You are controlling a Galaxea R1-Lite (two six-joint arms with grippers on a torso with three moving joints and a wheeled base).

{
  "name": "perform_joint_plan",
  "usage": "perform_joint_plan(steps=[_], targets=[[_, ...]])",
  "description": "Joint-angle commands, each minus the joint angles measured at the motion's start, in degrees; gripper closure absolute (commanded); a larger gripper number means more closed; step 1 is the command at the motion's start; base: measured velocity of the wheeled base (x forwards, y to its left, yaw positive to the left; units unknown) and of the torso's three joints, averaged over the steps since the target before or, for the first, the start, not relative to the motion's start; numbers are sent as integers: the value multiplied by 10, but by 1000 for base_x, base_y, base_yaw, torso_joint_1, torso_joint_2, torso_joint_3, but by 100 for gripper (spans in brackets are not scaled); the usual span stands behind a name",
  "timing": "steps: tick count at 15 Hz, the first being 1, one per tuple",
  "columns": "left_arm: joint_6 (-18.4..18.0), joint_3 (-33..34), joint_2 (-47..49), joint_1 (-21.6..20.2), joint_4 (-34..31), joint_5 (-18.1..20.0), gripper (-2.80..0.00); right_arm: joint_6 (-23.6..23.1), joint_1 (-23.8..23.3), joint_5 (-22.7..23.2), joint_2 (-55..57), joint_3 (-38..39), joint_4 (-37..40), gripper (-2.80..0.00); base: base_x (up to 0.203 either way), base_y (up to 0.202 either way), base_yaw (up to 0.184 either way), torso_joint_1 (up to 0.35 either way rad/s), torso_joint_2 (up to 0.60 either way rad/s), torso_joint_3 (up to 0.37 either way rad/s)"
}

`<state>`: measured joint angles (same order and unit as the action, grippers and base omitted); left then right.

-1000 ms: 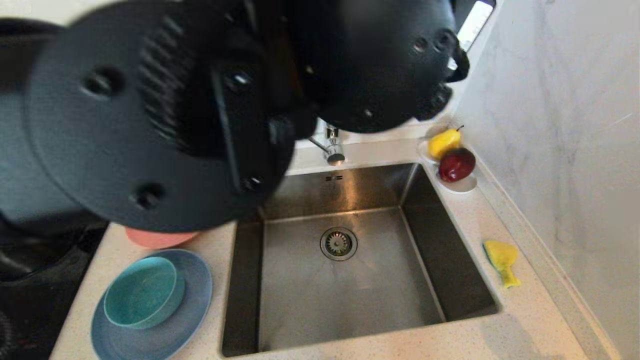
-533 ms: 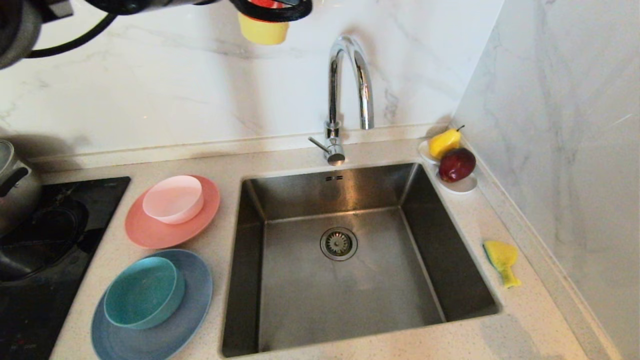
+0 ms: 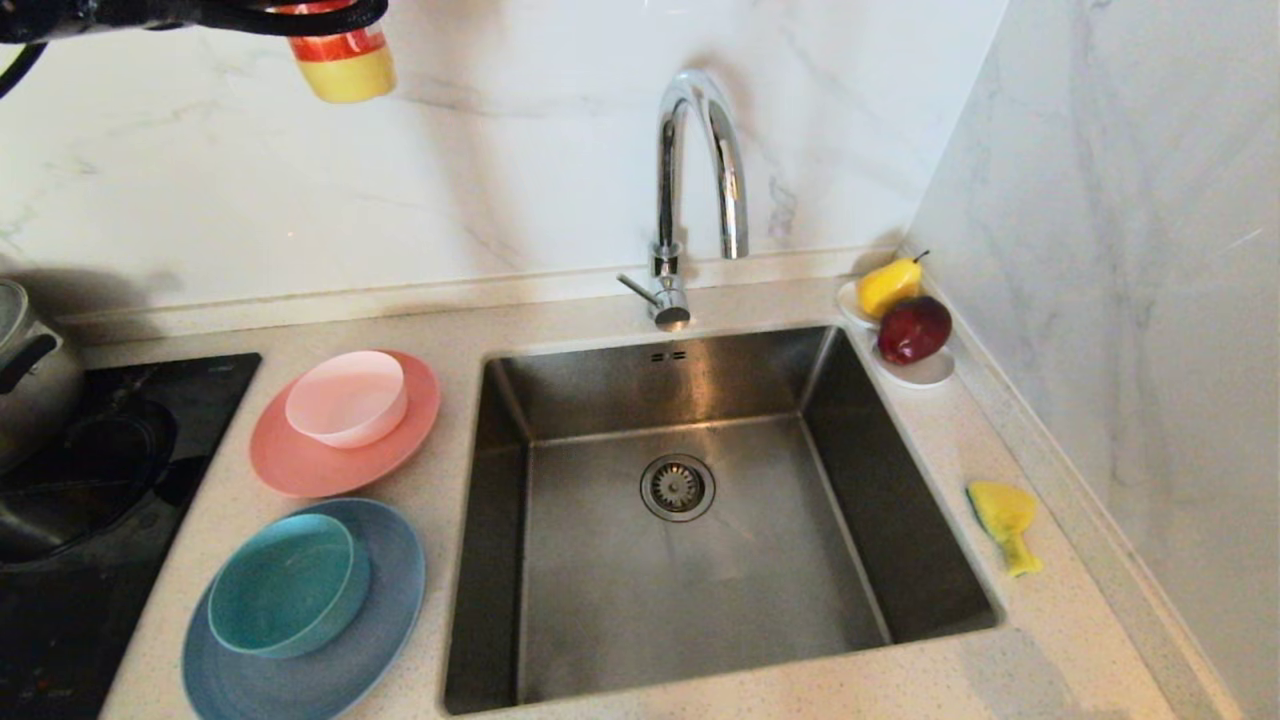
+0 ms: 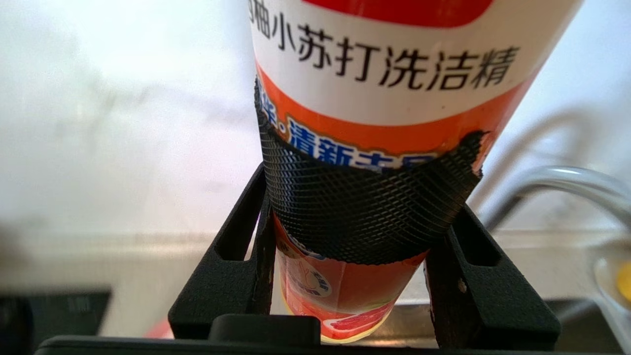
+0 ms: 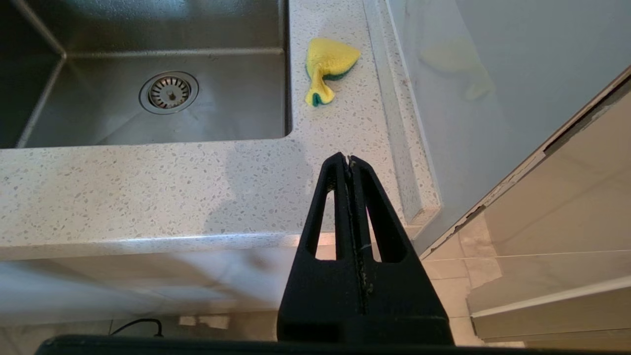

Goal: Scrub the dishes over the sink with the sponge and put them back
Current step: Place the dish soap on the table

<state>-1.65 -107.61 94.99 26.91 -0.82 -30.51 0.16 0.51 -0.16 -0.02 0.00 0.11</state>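
My left gripper (image 3: 305, 15) is high at the back left, above the counter, shut on an orange and yellow dish soap bottle (image 3: 345, 65). In the left wrist view the fingers of this gripper (image 4: 362, 197) clamp the soap bottle (image 4: 384, 64) at a black textured band. The salmon plate (image 3: 300, 465) carries the pale pink bowl (image 3: 347, 398). The blue plate (image 3: 385, 600) carries the teal bowl (image 3: 285, 585). All these dishes stand left of the sink (image 3: 620, 600). The sponge (image 3: 1003, 520) lies crumpled on the counter right of the sink. My right gripper (image 5: 348, 159) is shut and empty at the counter's front edge, short of the sponge (image 5: 328, 64).
A chrome tap (image 3: 700, 160) rises behind the sink. A white saucer (image 3: 925, 370) with a pear (image 3: 888, 285) and a red apple (image 3: 913, 328) sits at the back right corner. A steel pot (image 3: 25, 370) stands on the black hob (image 3: 100, 520) at far left. A marble wall closes the right side.
The left arm, which blocked most of the head view a second ago, has swung up and away. The soap bottle in its grip has moved left along the top of the view.
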Motion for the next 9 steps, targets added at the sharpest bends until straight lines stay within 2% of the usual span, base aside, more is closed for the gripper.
perform_joint_plan(steps=[1,3,5,7,9], targets=[[37,18,5,-34,0,-2,0,0,0,0,-1,0,0,0,0,0,0,0,0,0],[54,23,21,-67,1,-4,0,0,0,0,-1,0,0,0,0,0,0,0,0,0],[62,57,33,-93,8,-11,0,0,0,0,-1,0,0,0,0,0,0,0,0,0],[102,85,63,-102,16,-45,0,0,0,0,-1,0,0,0,0,0,0,0,0,0],[124,112,100,-103,78,-86,0,0,0,0,-1,0,0,0,0,0,0,0,0,0]])
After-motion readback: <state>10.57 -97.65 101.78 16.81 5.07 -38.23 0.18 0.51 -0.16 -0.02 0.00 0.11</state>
